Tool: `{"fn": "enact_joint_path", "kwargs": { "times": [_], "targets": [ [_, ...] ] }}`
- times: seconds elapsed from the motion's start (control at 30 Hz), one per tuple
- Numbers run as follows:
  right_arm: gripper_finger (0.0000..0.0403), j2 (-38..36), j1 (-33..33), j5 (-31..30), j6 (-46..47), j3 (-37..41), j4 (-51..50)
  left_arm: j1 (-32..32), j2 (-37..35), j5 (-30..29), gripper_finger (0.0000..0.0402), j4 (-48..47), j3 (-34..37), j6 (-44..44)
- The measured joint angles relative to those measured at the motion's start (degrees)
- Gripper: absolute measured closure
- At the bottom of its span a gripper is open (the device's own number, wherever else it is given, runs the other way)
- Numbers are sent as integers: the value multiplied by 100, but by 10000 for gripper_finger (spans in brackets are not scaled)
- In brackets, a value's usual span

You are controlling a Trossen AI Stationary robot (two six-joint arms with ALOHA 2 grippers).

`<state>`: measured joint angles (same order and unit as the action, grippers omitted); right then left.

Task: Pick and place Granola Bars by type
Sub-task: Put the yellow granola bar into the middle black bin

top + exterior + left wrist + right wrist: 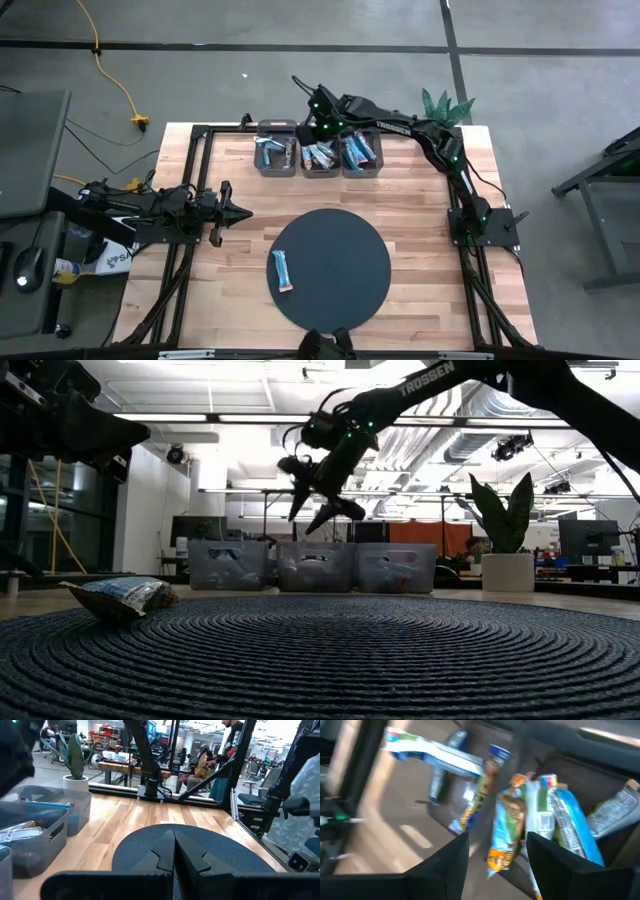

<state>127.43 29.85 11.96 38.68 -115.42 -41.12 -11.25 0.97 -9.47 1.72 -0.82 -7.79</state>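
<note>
One light blue granola bar (284, 270) lies flat on the round dark mat (350, 250); in the low view this bar (120, 598) sits at the mat's left. Other bars fill three grey bins (277, 157) (320, 158) (361, 155) at the table's far edge. My right gripper (318, 128) hangs open above the left and middle bins (308, 520), holding nothing. Its wrist view shows blue, green and orange wrappers (505, 835) below the open fingers (455, 855). My left gripper (235, 212) is shut and waits at the table's left side, pointing toward the mat (174, 850).
A potted plant (445, 105) stands at the table's far right corner. A black frame (200, 135) runs along the table's edges. People sit in the room beyond the table (202, 765). Bare wood lies between the bins and the mat (300, 195).
</note>
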Motion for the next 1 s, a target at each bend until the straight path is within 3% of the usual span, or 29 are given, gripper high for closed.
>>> {"fn": "enact_joint_path", "kwargs": {
  "times": [0.47,0.73,1.0],
  "targets": [
    [219,-1444,-168,188,-196,-2,1412,-1,1,0,400,2,1,0],
    [219,-2136,-719,303,-245,-4,2425,-1,1,0,400,-1,1,0],
    [219,-2286,-1572,276,-96,-4,3253,-1,0,0,400,0,0,0]
  ]
}}
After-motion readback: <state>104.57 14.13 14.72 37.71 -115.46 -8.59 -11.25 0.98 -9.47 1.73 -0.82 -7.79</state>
